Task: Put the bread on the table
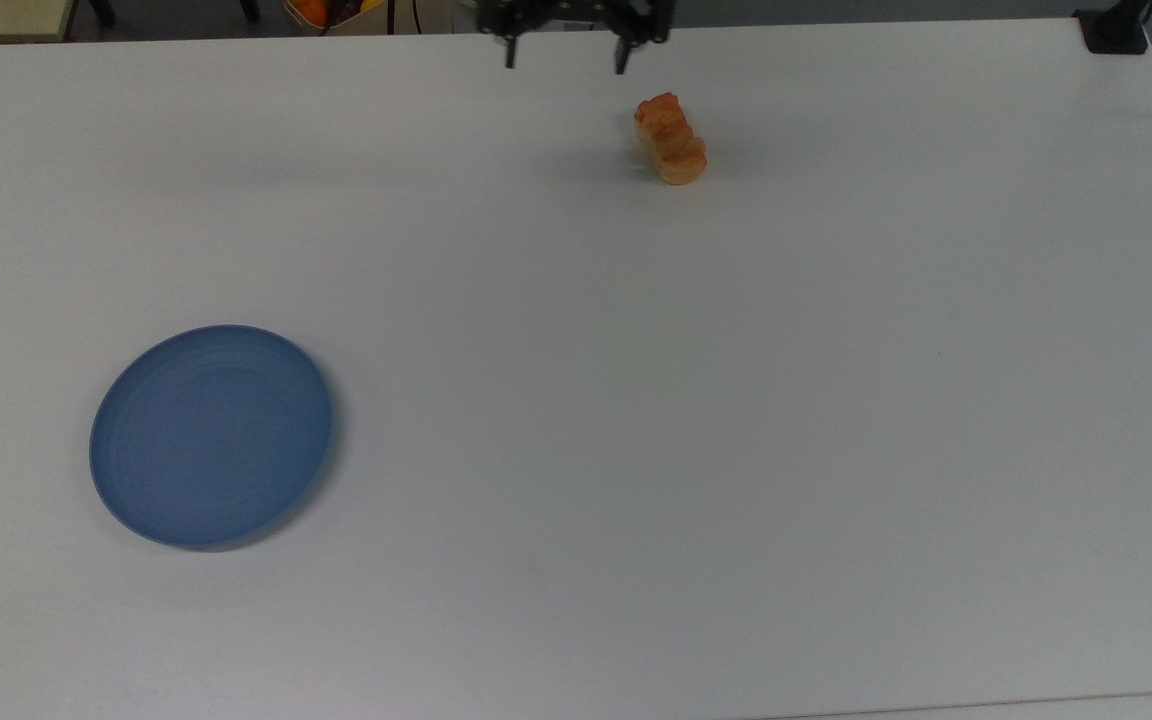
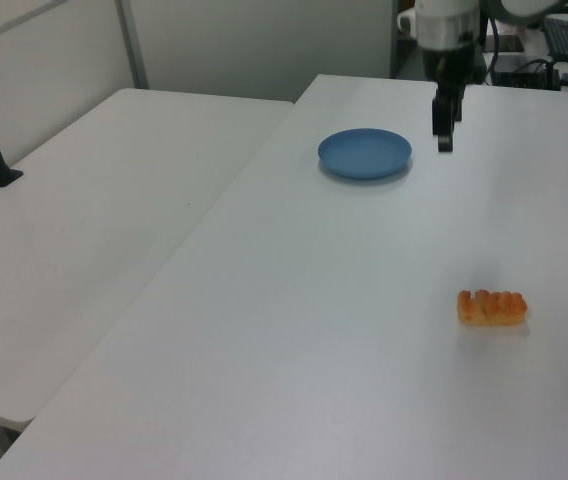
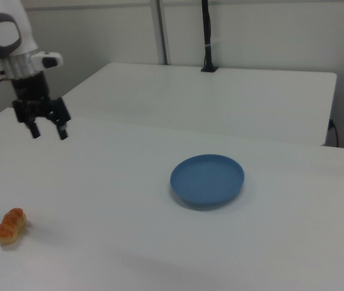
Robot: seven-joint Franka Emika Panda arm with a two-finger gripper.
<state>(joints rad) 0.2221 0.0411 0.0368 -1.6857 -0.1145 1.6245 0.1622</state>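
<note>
Sitting at the top view's left, a blue plate (image 1: 211,436) rests flat on the white counter (image 1: 636,420) with nothing on it. Further right and toward the far edge, the jaws (image 1: 564,50) hang above the counter, spread open and holding nothing. Just to the top view's right of them lies the bread (image 1: 671,139), flat on the counter, apart from the jaws and well apart from the plate.

The bread (image 1: 671,139) lies on the table (image 1: 736,420), well apart from the plate (image 1: 211,435).
</note>
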